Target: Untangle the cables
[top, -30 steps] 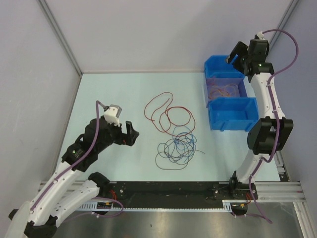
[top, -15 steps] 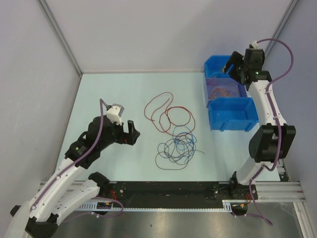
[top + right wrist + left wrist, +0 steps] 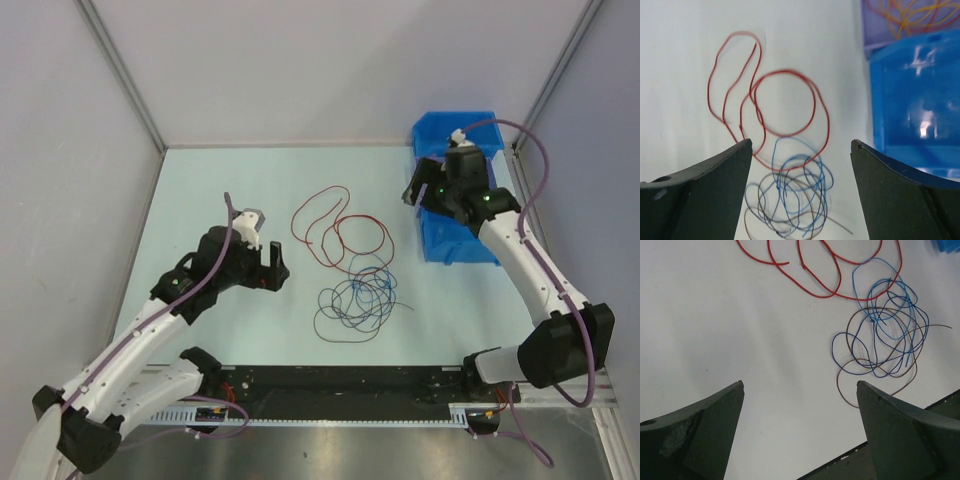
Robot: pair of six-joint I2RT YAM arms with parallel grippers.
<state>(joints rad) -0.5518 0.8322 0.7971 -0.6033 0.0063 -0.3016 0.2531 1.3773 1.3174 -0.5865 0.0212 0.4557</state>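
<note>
The cables lie mid-table. A red cable [image 3: 330,222] curls in loose loops, and just in front of it blue and dark wires make a tangle [image 3: 357,298]. My left gripper [image 3: 275,268] hovers open to the left of the tangle. In its wrist view the tangle [image 3: 885,335] and red cable [image 3: 816,294] lie ahead of the empty gripper [image 3: 800,385]. My right gripper [image 3: 413,194] hangs open near the bins, right of the red loops. Its wrist view, gripper [image 3: 801,142] empty, looks down on the red loop [image 3: 785,71] and tangle [image 3: 790,200].
Blue bins [image 3: 462,246] stand in a row at the right edge, partly covered by my right arm. One bin [image 3: 867,30] holds orange and red wires [image 3: 910,15]. Grey walls close the table at the back and sides. The black base rail [image 3: 340,380] runs along the near edge.
My right arm has swung from above the back bins down and left toward the cables. My left arm has barely moved. Both grippers stayed open.
</note>
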